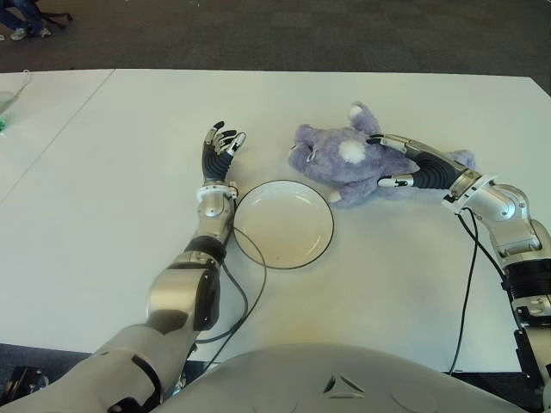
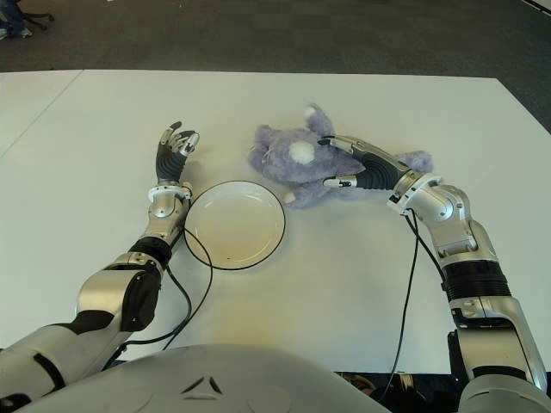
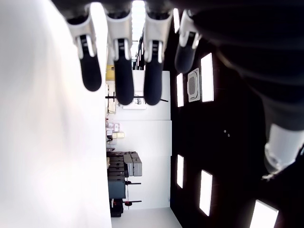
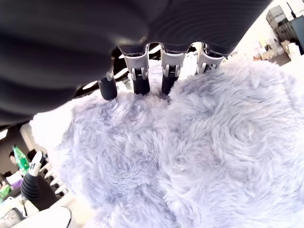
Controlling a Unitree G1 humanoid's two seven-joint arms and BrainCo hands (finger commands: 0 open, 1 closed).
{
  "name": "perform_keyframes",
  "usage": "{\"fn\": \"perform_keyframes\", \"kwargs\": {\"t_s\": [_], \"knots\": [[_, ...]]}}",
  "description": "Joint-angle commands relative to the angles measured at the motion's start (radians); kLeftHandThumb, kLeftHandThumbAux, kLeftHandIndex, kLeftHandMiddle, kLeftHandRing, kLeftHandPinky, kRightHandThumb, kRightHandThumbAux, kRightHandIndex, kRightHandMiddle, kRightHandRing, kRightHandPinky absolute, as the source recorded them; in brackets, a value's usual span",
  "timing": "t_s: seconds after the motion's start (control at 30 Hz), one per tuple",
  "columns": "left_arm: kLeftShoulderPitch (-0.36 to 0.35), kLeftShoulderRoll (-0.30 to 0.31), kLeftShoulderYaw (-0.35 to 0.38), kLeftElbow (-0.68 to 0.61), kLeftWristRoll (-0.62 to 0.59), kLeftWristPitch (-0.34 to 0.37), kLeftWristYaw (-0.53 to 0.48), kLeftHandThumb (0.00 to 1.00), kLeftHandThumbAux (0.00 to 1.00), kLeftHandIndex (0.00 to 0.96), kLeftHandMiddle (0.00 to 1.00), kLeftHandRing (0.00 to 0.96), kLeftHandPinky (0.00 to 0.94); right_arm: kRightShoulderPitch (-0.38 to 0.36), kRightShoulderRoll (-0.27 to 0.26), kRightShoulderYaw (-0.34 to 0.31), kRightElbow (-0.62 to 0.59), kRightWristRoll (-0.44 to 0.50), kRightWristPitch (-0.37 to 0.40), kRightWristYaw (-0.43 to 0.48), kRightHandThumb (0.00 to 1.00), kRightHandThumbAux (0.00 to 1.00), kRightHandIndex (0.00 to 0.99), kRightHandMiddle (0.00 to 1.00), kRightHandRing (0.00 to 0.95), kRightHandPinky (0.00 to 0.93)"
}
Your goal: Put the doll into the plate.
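The purple plush doll (image 1: 344,159) lies on the white table (image 1: 103,198), just beyond the far right rim of the empty plate (image 1: 283,224). The right hand (image 1: 405,163) is draped over it from the right, fingers (image 4: 137,80) pressed into the fur and thumb along its near side. The left hand (image 1: 219,151) shows just left of the plate, fingers spread, holding nothing.

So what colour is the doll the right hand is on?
Pale lilac-grey fur with a white patch; the doll shows best in the right wrist view.
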Motion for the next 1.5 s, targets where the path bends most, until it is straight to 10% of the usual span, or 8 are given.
{"fn": "perform_keyframes", "kwargs": {"t_s": [0.03, 0.67, 1.0, 1.5], "knots": [[0.253, -0.037, 0.001, 0.154, 0.011, 0.075, -0.008, 0.0, 0.551, 0.171, 0.305, 0.313, 0.295, 0.035, -0.013, 0.024, 0.081, -0.067, -0.029, -0.033, 0.098, 0.272, 0.0, 0.0, 0.0, 0.0], [0.245, -0.038, -0.002, 0.155, 0.014, 0.09, 0.0, 0.0, 0.555, 0.176, 0.295, 0.302, 0.283, -0.063, -0.037, 0.014, 0.289, -0.102, -0.153, -0.155, 0.081, 0.291, 0.0, 0.0, 0.0, 0.0], [0.246, -0.038, -0.011, 0.156, 0.023, 0.09, 0.016, 0.0, 0.554, 0.182, 0.304, 0.307, 0.277, -0.12, -0.128, -0.07, 0.294, -0.086, -0.154, -0.206, 0.039, 0.278, 0.0, 0.0, 0.0, 0.0], [0.245, -0.044, 0.012, 0.155, -0.004, 0.091, -0.019, 0.0, 0.567, 0.169, 0.312, 0.315, 0.284, -0.124, -0.131, -0.086, 0.354, -0.105, -0.122, -0.291, 0.01, 0.266, 0.0, 0.0, 0.0, 0.0]]}}
